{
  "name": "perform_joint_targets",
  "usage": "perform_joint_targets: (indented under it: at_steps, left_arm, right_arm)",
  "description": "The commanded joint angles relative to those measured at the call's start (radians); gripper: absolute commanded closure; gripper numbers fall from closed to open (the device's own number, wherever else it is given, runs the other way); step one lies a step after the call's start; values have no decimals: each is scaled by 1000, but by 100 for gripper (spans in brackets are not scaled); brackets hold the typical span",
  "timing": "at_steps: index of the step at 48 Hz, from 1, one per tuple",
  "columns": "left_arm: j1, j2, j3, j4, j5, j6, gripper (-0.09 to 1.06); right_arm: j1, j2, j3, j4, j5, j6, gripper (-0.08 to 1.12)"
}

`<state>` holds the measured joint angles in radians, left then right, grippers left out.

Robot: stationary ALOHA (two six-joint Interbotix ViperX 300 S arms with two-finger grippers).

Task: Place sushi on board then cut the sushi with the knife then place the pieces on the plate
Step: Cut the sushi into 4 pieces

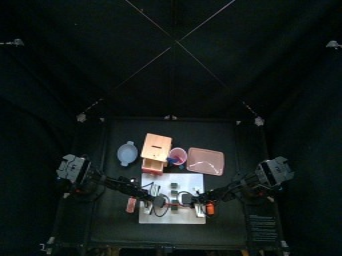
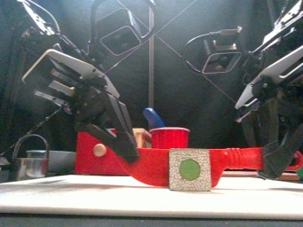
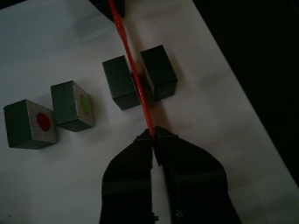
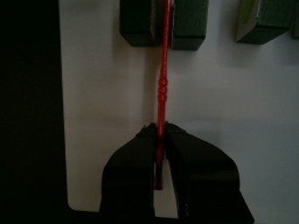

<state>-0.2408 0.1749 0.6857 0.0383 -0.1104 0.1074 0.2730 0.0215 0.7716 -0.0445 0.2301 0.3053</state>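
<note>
**Bench inventory**

1. White cutting board (image 1: pixel 191 180): laid at the middle of the bench's front edge. Much of it is covered by the two arms in the top view.
2. Sushi roll (image 3: pixel 121 83): found on the board, parted into dark green blocks.
   - Four blocks are counted in the left wrist view. Two stand close together with the blade between them, and two more are set apart from that pair in the same row.
   - One end block (image 2: pixel 190 168) is seen large in the front view, its pale face with a green centre turned to the bench's front edge. Part of the knife is hidden behind it.
   - In the right wrist view the blocks are cut off by the picture's edge.
3. Red knife (image 2: pixel 148 164): held across the board. It is shown edge-on as a thin line in both wrist views. Whether its edge touches the board cannot be told.
4. Left claw (image 3: pixel 149 136): closed on one end of the red knife.
5. Right claw (image 4: pixel 156 133): closed on the other end of the same knife.
6. Pink tray (image 1: pixel 205 158): set behind the board's back right corner.
7. Wooden box (image 1: pixel 160 150): placed beside the tray, on the side nearer the bench's left edge.
8. Red cup (image 2: pixel 169 137): largely hidden behind the knife, with a blue knife (image 2: pixel 151 117) standing in it.
9. Metal pot (image 2: pixel 30 162): dimly seen toward the bench's left edge.
</note>
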Motion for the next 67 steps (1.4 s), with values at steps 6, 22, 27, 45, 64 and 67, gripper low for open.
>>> perform_joint_targets:
  at_steps: [6,22,27,45,64,67]
  left_arm:
    - [25,-21,-15,9,-2,6,59]
    - [40,-40,-18,29,-3,8,59]
    - [40,-69,-21,37,-8,8,59]
    - [55,-221,-18,130,-20,8,59]
    - [117,-236,34,161,-328,5,36]
    - [118,-242,46,158,-362,6,28]
  right_arm:
    - [-34,-26,-21,-46,3,-3,59]
    - [-37,-49,-29,-61,17,-3,59]
    - [-35,-67,-40,-63,29,-3,59]
    - [-29,-249,-69,-84,94,-2,59]
    - [-35,-345,-57,38,146,0,59]
    - [-35,-345,-52,38,147,0,59]
